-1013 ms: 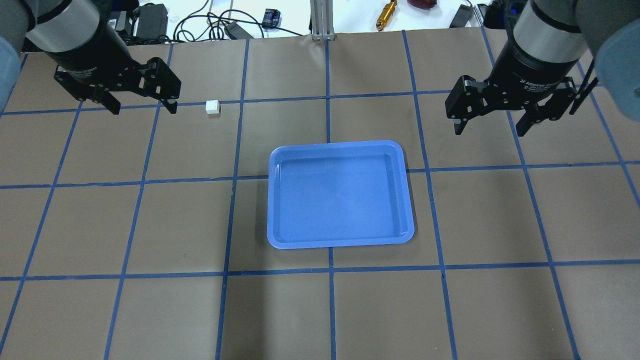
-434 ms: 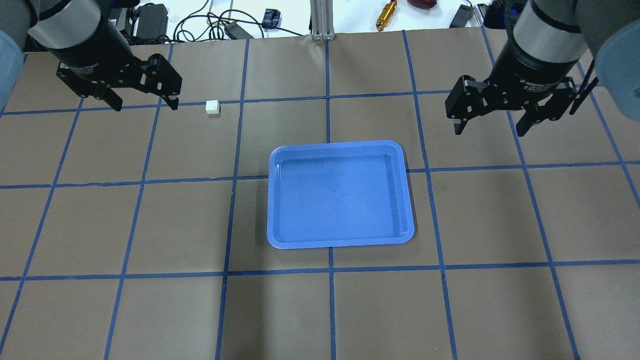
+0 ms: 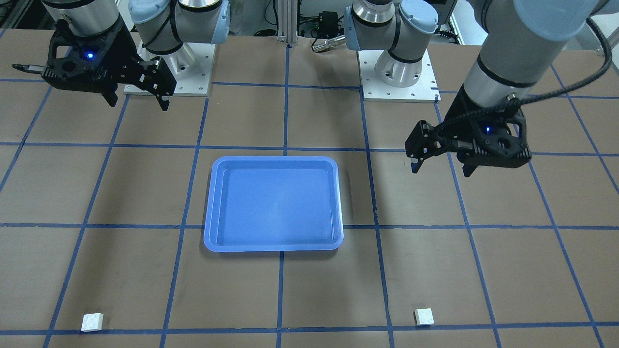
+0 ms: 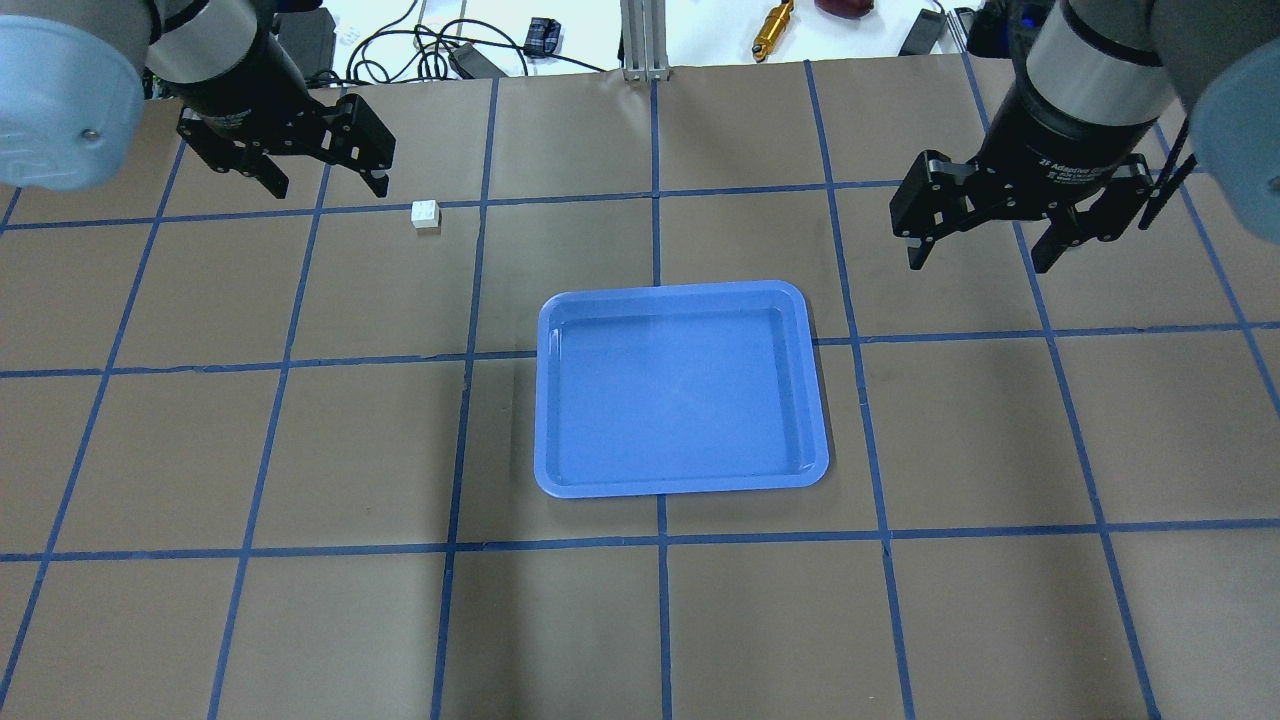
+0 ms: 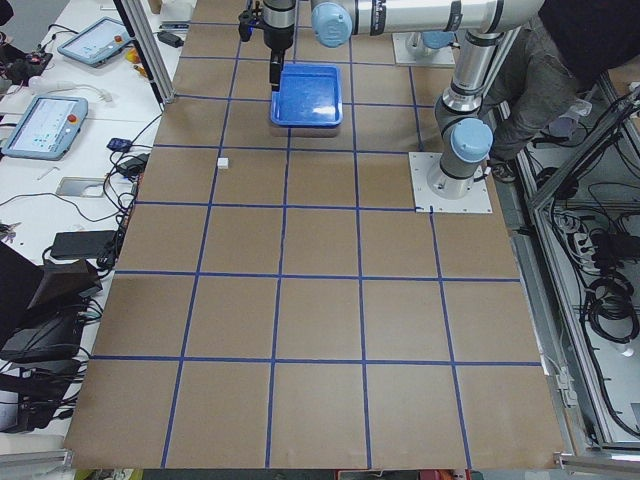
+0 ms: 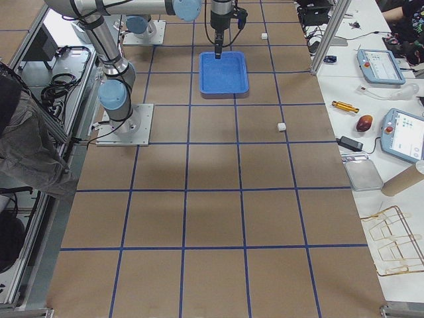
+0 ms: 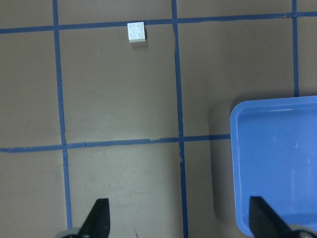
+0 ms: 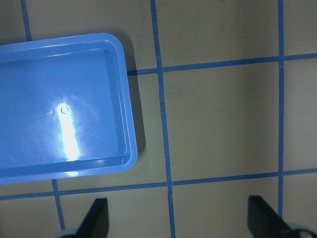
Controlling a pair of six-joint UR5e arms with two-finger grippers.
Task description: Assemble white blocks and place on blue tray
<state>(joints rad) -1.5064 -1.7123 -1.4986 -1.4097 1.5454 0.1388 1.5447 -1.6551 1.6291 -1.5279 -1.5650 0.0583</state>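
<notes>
White blocks (image 3: 424, 316), two small white square plastic toy bricks with round studs on top, lie well apart on the table (image 4: 340, 630), a brown surface with a grid of blue tape. Both sit at the side far from the robot's base. The left block (image 4: 426, 215) lies just beside a tape line. The right block (image 3: 92, 322) shows in the front-facing and right views only. The blue tray (image 4: 683, 289), a large shallow rectangular plastic tray with a raised rim, sits mid-table between them and holds nothing.

Step in hand: judged as the approach before the first pick. Neither block is grasped, and the blocks are not yet joined.

Next move: the left gripper (image 4: 325, 185) hangs above the table near the left block. It needs to centre over the block, set its fingers across two opposite flat sides, descend, and close. The block is small, so the centring must be close.

Fingers: the left gripper's fingers are spread wide, holding and touching nothing. The right gripper (image 4: 980, 262) is likewise spread wide and empty. In each wrist view only bare table lies between the tips.
</notes>
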